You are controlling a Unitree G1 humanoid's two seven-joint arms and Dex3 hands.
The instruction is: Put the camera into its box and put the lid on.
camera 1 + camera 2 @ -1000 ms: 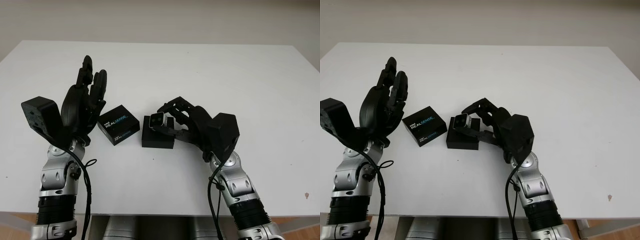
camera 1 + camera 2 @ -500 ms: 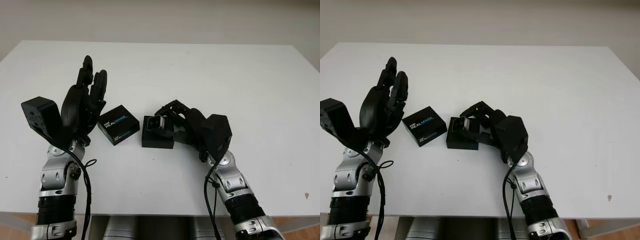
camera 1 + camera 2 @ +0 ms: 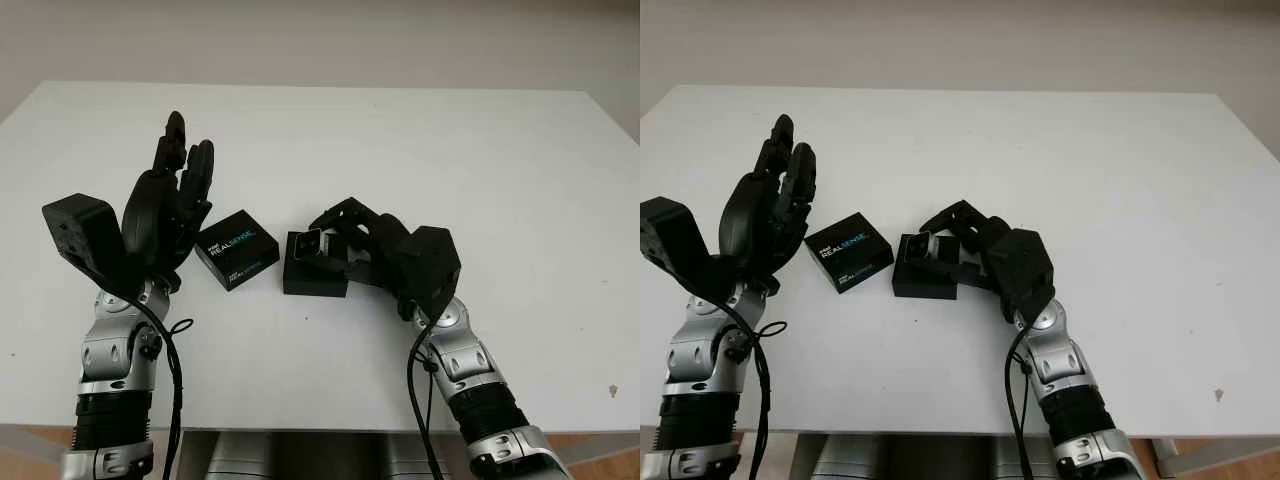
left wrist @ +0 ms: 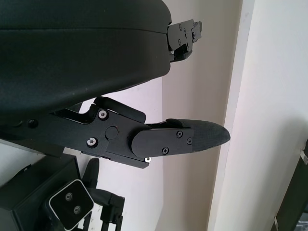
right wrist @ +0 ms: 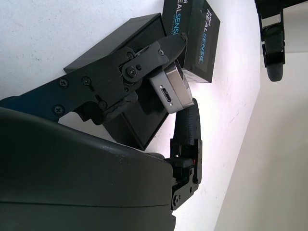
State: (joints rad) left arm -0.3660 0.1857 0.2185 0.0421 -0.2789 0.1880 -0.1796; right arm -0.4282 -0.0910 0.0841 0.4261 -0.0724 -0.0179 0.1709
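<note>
On the white counter (image 3: 480,150) the right hand (image 3: 345,240) held the small silver camera (image 3: 309,243) tilted over the open black box (image 3: 315,277), so it could catch the rim, while the left hand (image 3: 170,205) waited open near the black printed lid (image 3: 237,249).

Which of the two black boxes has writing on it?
The lid, nearer the open left hand, reads REALSENSE. The plain box sits under the camera held by the right hand.

Brushed-metal camera (image 5: 172,89), matt black box (image 3: 316,277), smooth white table (image 3: 450,150).

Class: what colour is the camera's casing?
Silver camera, clearest in the right wrist view.
</note>
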